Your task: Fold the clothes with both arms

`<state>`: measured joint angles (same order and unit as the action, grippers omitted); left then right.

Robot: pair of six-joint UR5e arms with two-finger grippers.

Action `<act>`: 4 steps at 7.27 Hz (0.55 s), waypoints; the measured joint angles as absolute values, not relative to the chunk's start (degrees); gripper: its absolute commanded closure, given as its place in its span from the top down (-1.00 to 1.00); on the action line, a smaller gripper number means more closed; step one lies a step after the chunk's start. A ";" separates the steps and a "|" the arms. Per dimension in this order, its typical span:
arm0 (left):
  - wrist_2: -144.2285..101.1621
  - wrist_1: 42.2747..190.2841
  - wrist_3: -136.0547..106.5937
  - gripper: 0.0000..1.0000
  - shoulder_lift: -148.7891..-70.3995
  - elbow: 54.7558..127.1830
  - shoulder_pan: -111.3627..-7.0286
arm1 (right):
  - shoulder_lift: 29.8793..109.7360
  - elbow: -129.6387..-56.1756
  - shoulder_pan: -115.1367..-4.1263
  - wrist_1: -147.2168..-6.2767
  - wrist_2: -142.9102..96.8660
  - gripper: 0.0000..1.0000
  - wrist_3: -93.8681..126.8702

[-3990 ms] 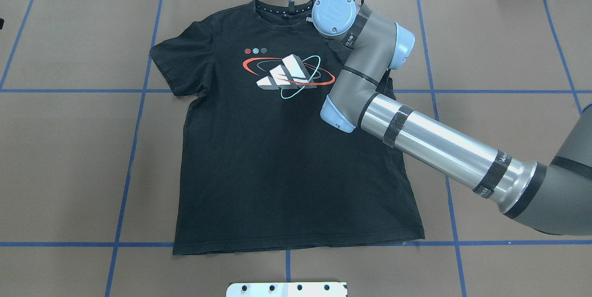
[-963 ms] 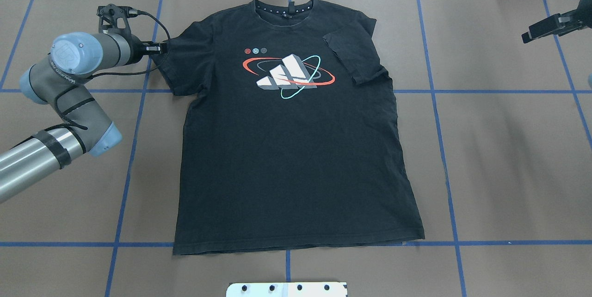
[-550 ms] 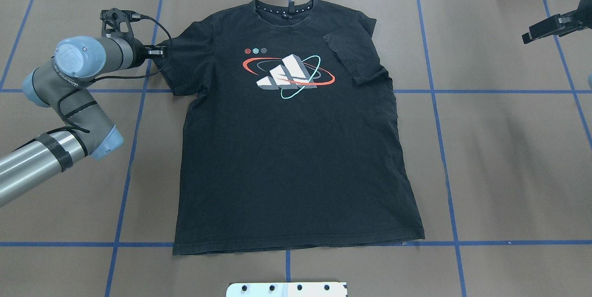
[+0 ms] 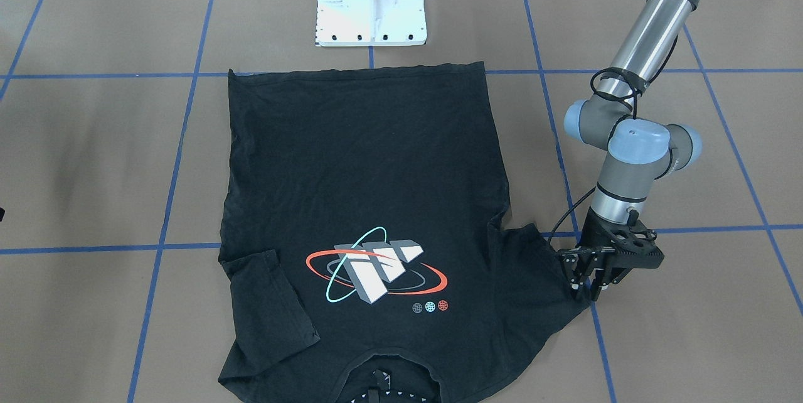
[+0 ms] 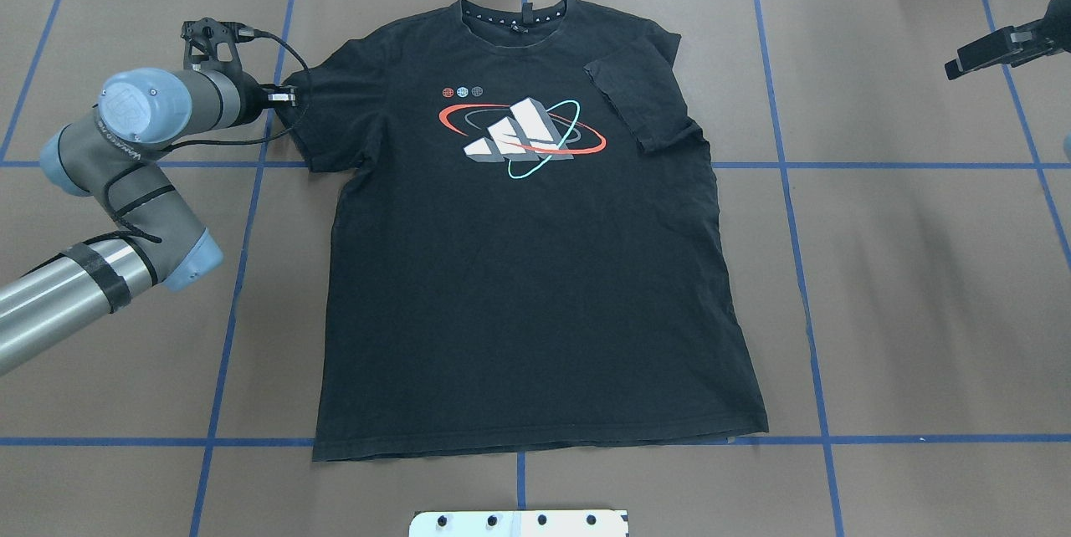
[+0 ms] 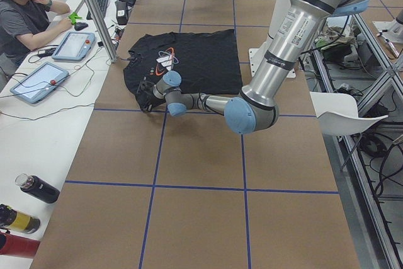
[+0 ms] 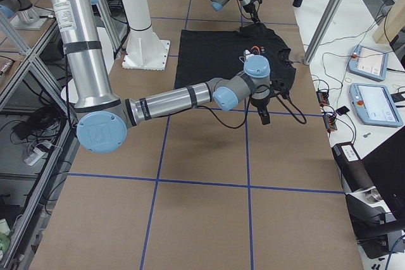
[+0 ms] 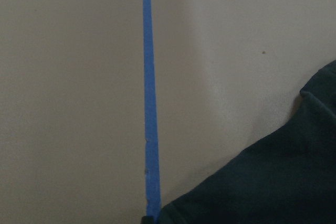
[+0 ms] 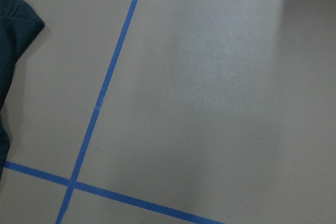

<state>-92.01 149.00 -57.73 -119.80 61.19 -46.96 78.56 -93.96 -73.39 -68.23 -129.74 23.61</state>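
Left hand (image 4: 587, 287) at a sleeve's edge of the black T-shirt (image 4: 364, 164); right hand (image 5: 962, 64) off to the side.

The left hand points down with its fingers (image 4: 576, 289) narrowly apart, right at the outer hem of the sleeve (image 4: 539, 258) on the robot's left; whether they pinch the cloth I cannot tell. The left arm (image 4: 633, 158) rises from it beyond the shirt's side. The T-shirt lies flat and face up in the middle of the bench (image 4: 94, 158), its graphic (image 4: 376, 271) showing, collar away from the robot and hem just short of the white pedestal (image 4: 371, 1). The other sleeve (image 5: 640, 106) is folded in over the chest. The right hand hangs above bare bench well apart from the shirt, near a blue tape line (image 5: 1017, 94); how wide it stands cannot be told.
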 measured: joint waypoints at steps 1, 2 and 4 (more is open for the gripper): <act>-92.02 149.04 -57.59 -1.00 -119.80 61.32 -46.89 | 78.52 -93.96 -73.39 -68.22 -129.78 1.00 23.63; -92.02 149.03 -57.43 -1.00 -119.71 61.48 -46.87 | 78.50 -93.96 -73.39 -68.21 -129.79 1.00 23.64; -92.02 149.10 -57.43 -1.00 -119.73 62.56 -46.89 | 78.40 -93.96 -73.39 -68.22 -129.74 1.00 23.70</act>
<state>-92.02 149.10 -57.43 -119.73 62.56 -46.89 78.40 -93.96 -73.39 -68.22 -129.74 23.70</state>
